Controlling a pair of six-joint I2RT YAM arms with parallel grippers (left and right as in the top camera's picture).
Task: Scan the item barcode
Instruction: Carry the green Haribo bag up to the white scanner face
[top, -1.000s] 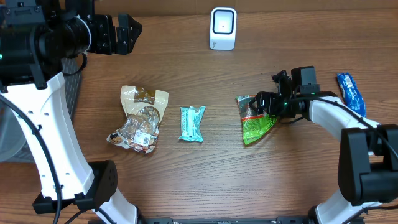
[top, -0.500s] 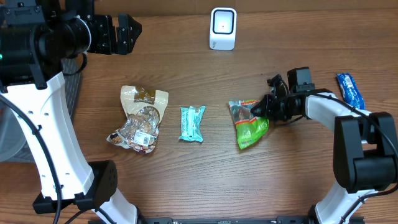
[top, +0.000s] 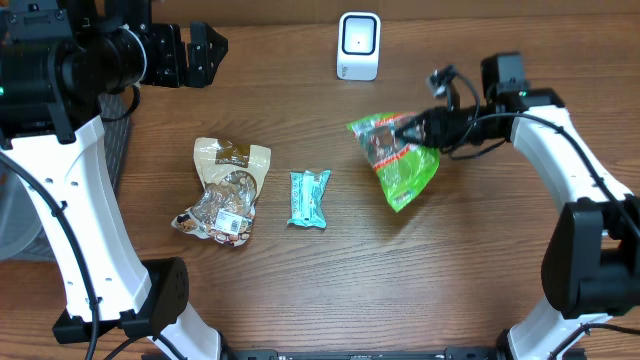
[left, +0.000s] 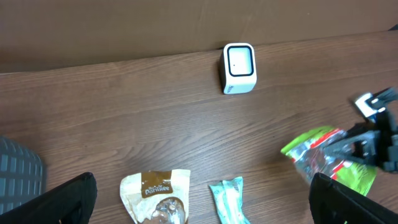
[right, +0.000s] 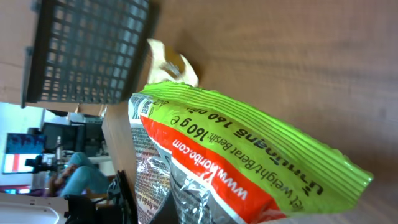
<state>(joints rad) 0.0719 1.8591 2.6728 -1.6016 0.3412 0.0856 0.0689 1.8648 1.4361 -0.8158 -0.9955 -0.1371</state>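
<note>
A green and red snack bag (top: 398, 160) hangs above the table, right of centre, with my right gripper (top: 420, 127) shut on its upper edge. In the right wrist view the bag (right: 249, 137) fills the middle and lower right of the frame, printed side toward the camera, and hides the fingers. A barcode shows at its left edge. The white scanner (top: 358, 45) stands at the back of the table, behind and left of the bag; it also shows as the scanner (left: 239, 61) in the left wrist view. My left gripper (top: 205, 52) is raised at the back left, open and empty.
A beige snack pouch (top: 225, 190) and a mint-coloured bar (top: 309, 197) lie left of centre. A dark grey basket (top: 118, 135) stands at the left edge. The left wrist view shows the held bag (left: 329, 158) at its right.
My right gripper closed on the green bag, lifted it off the table and carried it back toward the scanner. The left arm stayed still.
</note>
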